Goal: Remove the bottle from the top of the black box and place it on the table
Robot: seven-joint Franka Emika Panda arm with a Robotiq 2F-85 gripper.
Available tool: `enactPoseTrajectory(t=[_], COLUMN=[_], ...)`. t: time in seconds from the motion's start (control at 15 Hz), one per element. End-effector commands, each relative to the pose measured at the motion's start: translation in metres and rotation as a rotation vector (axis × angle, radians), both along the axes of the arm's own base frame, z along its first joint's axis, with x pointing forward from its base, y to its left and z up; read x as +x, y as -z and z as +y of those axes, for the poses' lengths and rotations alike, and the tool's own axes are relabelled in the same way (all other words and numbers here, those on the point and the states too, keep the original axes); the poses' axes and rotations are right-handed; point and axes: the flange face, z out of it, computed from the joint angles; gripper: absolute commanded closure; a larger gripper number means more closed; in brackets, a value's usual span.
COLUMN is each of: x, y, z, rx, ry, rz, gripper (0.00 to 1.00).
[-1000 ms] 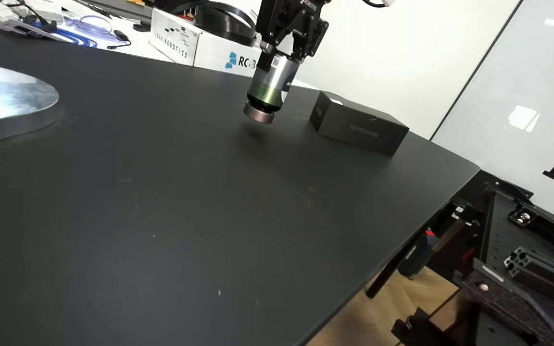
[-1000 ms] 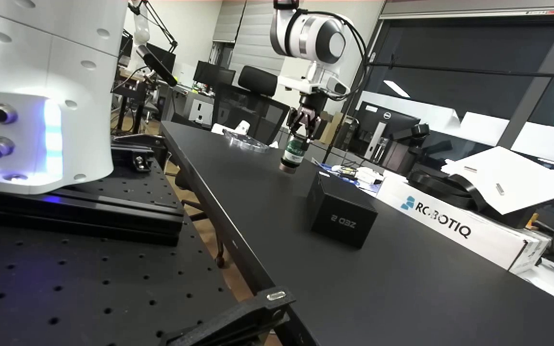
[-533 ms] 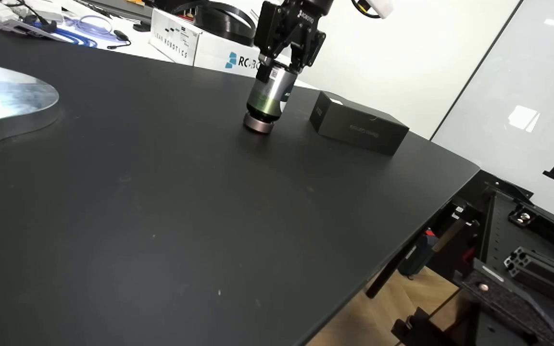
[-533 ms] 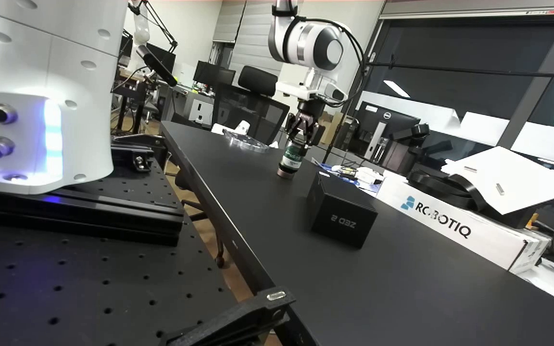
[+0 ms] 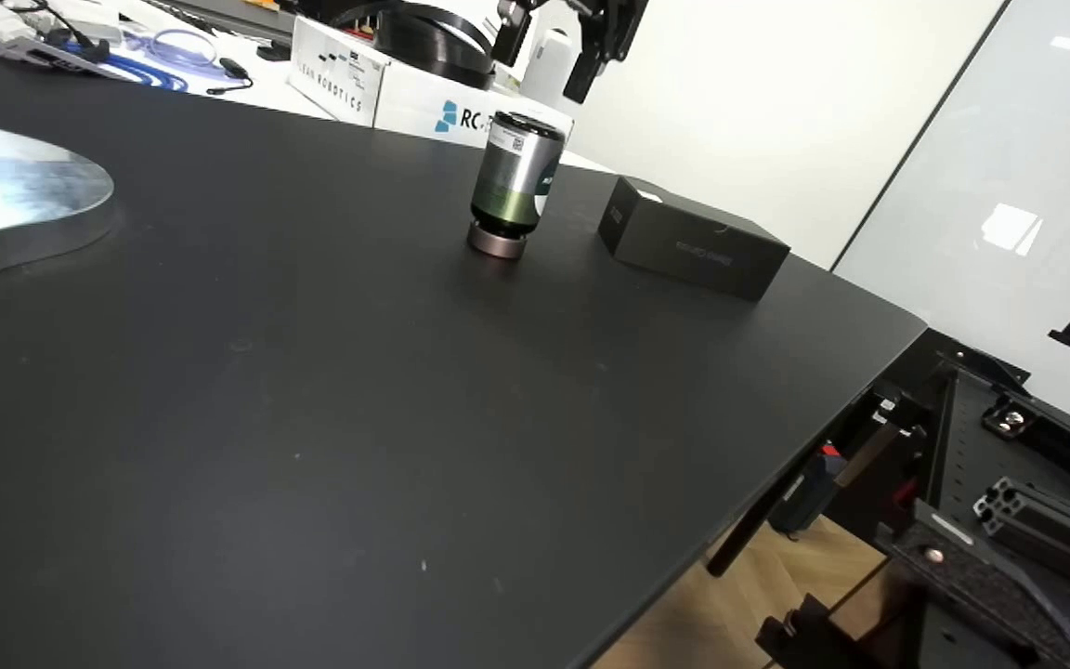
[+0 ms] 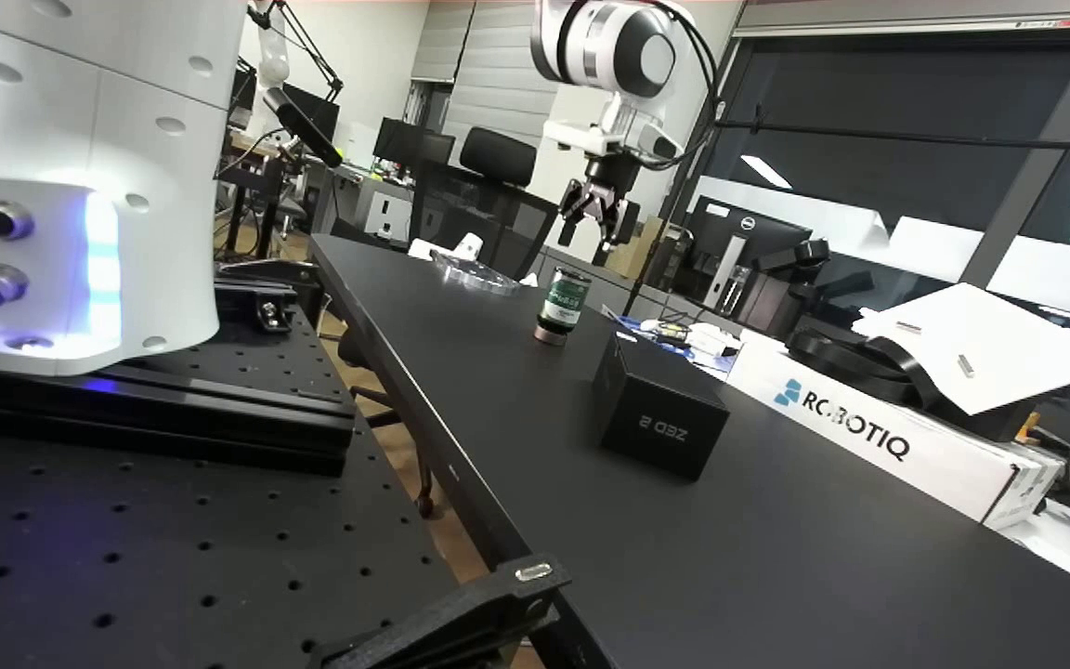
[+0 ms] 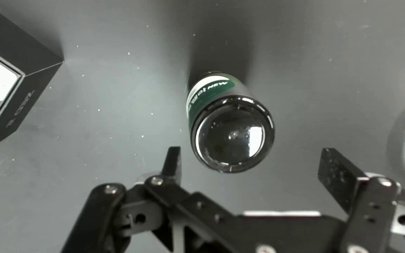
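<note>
In the wrist view, seeing the black box (image 7: 16, 56) at the left edge, resting on the table (image 7: 100, 158). Next, finding the gripper (image 7: 251, 150) gaping wide, with fingers (image 7: 172, 163) well apart and clear of the bottle (image 7: 229, 123) (hanging above it in both exterior views). Between them there, seeing it standing upright on the table, pointing its long axis vertically: dark end (image 5: 530, 124) up, reddish-brown band (image 5: 496, 242) down.

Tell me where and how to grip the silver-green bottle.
Probably around the straight cylindrical body of the silver-green bottle, reaching down from above: it stands on end on the black table, top uncovered. Its brownish base is narrower and lowest, so likely a worse hold.
</note>
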Motion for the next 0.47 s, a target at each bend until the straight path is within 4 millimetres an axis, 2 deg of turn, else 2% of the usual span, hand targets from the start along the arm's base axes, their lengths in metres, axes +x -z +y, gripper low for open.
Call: enactPoseTrajectory(t=[0.0, 0.13, 0.2, 0.4], x=[-0.013, -0.025, -0.010, -0.019], y=[-0.044, -0.055, -0.043, -0.054], z=[-0.011, -0.016, -0.009, -0.014], rx=[0.017, 0.040, 0.015, 0.028], ry=[0.016, -0.005, 0.008, -0.004], rz=[0.021, 0.103, 0.053, 0.092], gripper=[0.00, 0.00, 0.00, 0.00])
